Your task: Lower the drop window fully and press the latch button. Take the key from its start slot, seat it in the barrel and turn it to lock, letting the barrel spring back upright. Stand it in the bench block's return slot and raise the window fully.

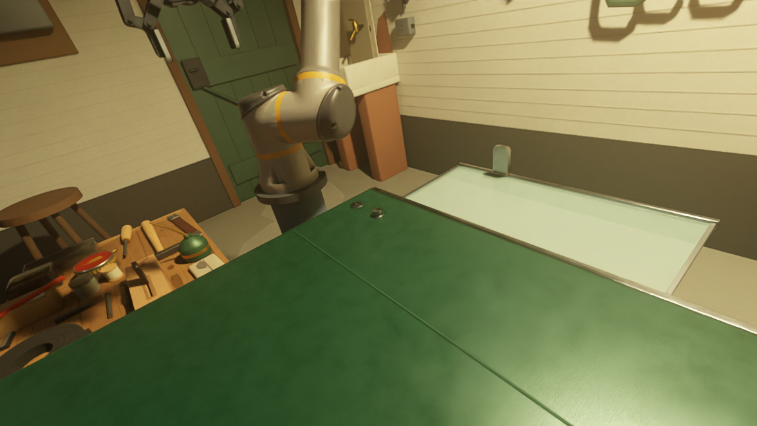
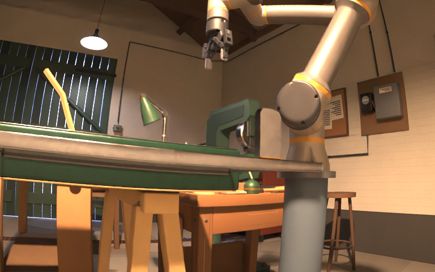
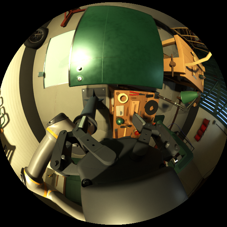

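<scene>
A green door panel point(image 1: 371, 317) lies flat on trestles, and its pale glass drop window point(image 1: 561, 227) extends out from the far edge with a small grey tab point(image 1: 501, 159) at its outer rim. Near the panel's corner by the robot base sit two small round metal fittings, the latch button point(image 1: 356, 205) and the lock barrel point(image 1: 376, 213). On the wooden bench point(image 3: 133, 112) beside the panel stands a green domed knob point(image 1: 194, 246) next to a pale block point(image 1: 205, 264). My gripper point(image 2: 214, 57) hangs high above the bench, open and empty. I cannot make out the key.
The robot's pedestal and elbow point(image 1: 296, 132) stand between the bench and the panel's corner. A green machine point(image 2: 234, 125) and a desk lamp point(image 2: 149, 110) rise behind the panel. The bench carries tape rolls, chisels and other tools. A stool point(image 1: 42, 211) stands by the wall.
</scene>
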Robot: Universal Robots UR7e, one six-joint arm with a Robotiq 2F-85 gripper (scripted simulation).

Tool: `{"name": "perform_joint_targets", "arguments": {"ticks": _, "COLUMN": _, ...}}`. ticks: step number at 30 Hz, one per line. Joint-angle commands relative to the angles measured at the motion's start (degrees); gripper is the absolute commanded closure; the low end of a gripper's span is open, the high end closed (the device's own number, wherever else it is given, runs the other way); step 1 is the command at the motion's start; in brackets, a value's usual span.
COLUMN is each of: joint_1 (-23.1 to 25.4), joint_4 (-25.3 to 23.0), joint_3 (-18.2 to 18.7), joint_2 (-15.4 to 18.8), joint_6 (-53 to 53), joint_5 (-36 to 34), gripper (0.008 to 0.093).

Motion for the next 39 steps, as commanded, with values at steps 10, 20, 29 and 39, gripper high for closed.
{"name": "perform_joint_targets", "arguments": {"ticks": 10, "joint_1": 0.00, "joint_4": -0.03, "joint_3": -0.03, "joint_2": 0.00, "joint_6": 0.00, "joint_5": 0.00, "gripper": 0.0080}}
{"name": "perform_joint_targets", "arguments": {"ticks": 20, "joint_1": 0.00, "joint_4": -0.03, "joint_3": -0.03, "joint_2": 0.00, "joint_6": 0.00, "joint_5": 0.00, "gripper": 0.0115}}
{"name": "perform_joint_targets", "arguments": {"ticks": 29, "joint_1": 0.00, "joint_4": -0.03, "joint_3": -0.03, "joint_2": 0.00, "joint_6": 0.00, "joint_5": 0.00, "gripper": 0.0295}}
{"name": "perform_joint_targets", "arguments": {"ticks": 39, "joint_1": 0.00, "joint_4": -0.03, "joint_3": -0.03, "joint_2": 0.00, "joint_6": 0.00, "joint_5": 0.00, "gripper": 0.0495}}
